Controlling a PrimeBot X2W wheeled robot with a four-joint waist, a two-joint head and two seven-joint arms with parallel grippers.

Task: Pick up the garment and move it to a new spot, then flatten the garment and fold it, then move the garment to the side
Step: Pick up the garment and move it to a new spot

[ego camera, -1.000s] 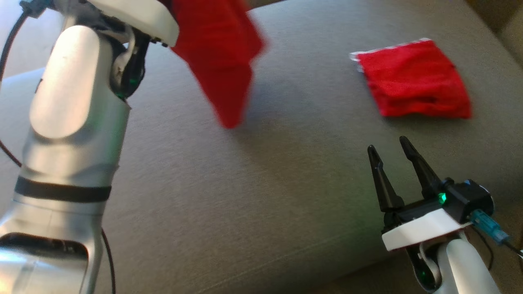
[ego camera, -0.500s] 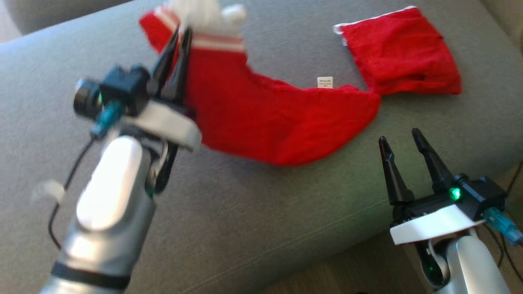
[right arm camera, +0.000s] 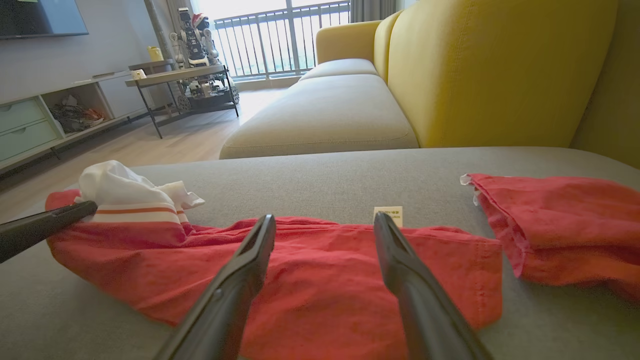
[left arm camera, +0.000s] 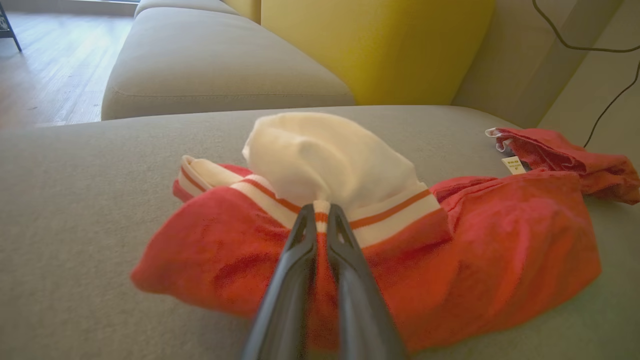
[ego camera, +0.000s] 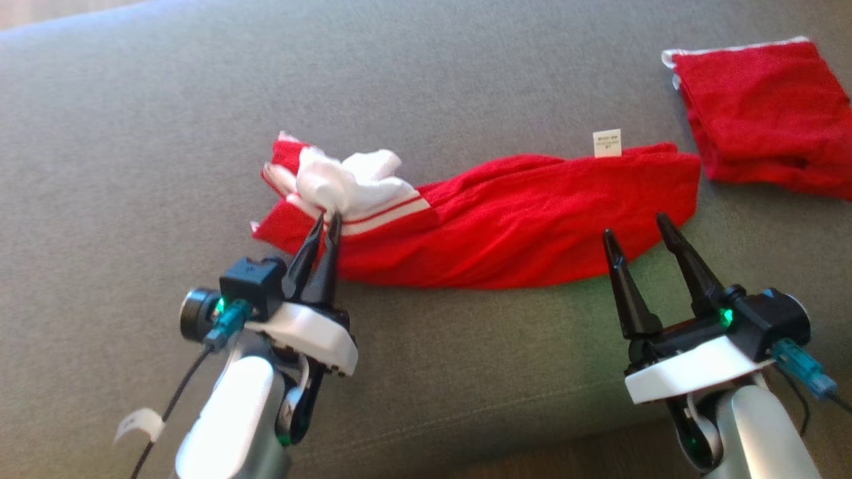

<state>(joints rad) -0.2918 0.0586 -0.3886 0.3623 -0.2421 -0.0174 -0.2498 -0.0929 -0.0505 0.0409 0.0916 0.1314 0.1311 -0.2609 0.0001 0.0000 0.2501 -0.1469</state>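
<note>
Red garment [ego camera: 519,226] lies stretched left to right across the grey sofa cushion [ego camera: 466,80], crumpled and not flattened. Its striped band [ego camera: 373,213] and a bunched white part sit at the left end. A small white label [ego camera: 606,142] shows at the far edge toward the right end.

Left gripper [ego camera: 327,218]: fingers pressed together, pinching the striped band at its near edge.

Right gripper [ego camera: 634,226]: fingers spread apart, holding nothing, tips at the garment's near right end. Contact with the fabric cannot be told.

A second red cloth [ego camera: 765,113], folded, lies at the far right, just beside the garment's right end. Yellow backrest [left arm camera: 375,45] stands beyond the cushion.
</note>
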